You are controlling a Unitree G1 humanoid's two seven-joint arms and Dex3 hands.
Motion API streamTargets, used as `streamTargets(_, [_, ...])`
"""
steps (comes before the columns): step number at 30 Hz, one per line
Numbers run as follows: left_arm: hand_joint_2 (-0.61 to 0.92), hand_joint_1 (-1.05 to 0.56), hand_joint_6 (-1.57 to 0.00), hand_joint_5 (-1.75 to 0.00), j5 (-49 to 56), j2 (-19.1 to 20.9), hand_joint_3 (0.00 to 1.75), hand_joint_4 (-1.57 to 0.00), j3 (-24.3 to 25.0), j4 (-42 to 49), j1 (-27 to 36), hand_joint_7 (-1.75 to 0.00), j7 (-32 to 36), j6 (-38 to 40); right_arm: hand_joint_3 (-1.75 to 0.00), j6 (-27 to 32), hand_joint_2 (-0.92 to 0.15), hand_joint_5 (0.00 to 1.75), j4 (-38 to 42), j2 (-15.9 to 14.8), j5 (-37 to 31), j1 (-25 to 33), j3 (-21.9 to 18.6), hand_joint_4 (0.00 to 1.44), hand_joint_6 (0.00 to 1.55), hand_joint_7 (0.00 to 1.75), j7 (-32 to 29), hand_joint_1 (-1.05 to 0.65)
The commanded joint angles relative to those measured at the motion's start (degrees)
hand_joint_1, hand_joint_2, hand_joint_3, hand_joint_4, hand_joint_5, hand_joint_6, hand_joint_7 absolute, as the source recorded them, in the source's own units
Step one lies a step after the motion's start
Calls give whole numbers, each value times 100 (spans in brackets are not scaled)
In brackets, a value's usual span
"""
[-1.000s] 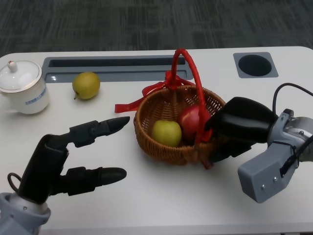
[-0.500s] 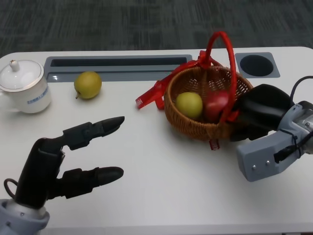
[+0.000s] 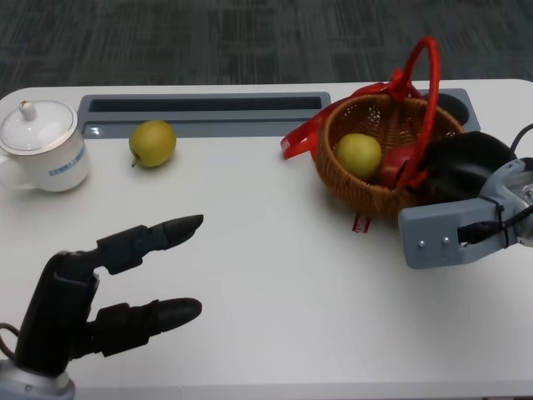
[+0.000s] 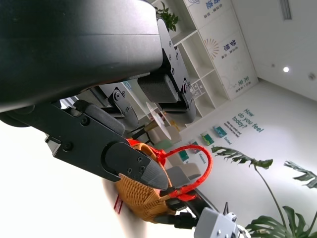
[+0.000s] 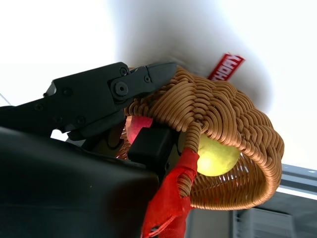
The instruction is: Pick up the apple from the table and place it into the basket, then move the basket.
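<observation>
The wicker basket (image 3: 373,187) with a red handle (image 3: 430,79) sits at the table's far right. In it lie a red apple (image 3: 401,167) and a yellow-green fruit (image 3: 360,155). My right hand (image 3: 466,164) grips the basket's right rim. The right wrist view shows its fingers (image 5: 114,89) outside the weave (image 5: 223,124) and one digit inside, beside the red apple (image 5: 138,126) and the yellow-green fruit (image 5: 218,156). My left hand (image 3: 100,287) hovers at the near left, fingers apart and empty. The left wrist view shows its fingers (image 4: 124,158) and the basket (image 4: 141,201) beyond them.
A yellow-green fruit (image 3: 152,142) lies on the table at the far left, beside a white lidded cup (image 3: 42,148). A grey recessed slot (image 3: 200,112) runs along the back. The basket partly hides a round grey-framed hole (image 3: 460,102). A red ribbon (image 3: 301,137) trails left of the basket.
My right hand has moved the basket, with both fruits in it, to the right and toward the back. My left hand has shifted slightly and stays empty.
</observation>
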Motion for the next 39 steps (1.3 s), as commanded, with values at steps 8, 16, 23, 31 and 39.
streamTargets(8, [84,-55,-83,-1,-229,248,0,-90,126,-724,875,-1,-39,-137,0,1064,-86,12,141,-1,372,-318,-533,112,110,0,313,-31])
streamTargets(16, [84,-54,-84,-1,-367,335,0,-90,121,-825,1107,-1,-66,-201,-4,1370,-88,4,164,-5,393,-357,-687,103,96,0,269,-35])
streamTargets(23, [84,-53,-84,-1,-252,353,0,-91,116,-728,1028,-1,-78,-265,0,1439,-73,0,177,-45,400,-325,-768,51,45,0,520,-81])
streamTargets(31, [84,-53,-86,-2,-281,301,0,-93,36,-629,907,-1,-86,-258,-2,1063,-81,1,125,-143,680,-304,-1037,21,21,0,845,-105])
streamTargets(39, [82,-51,-88,-2,-353,319,0,-95,-32,-439,751,-1,-118,-401,0,733,-79,2,12,-226,1348,-280,-1635,30,29,1,1340,-77])
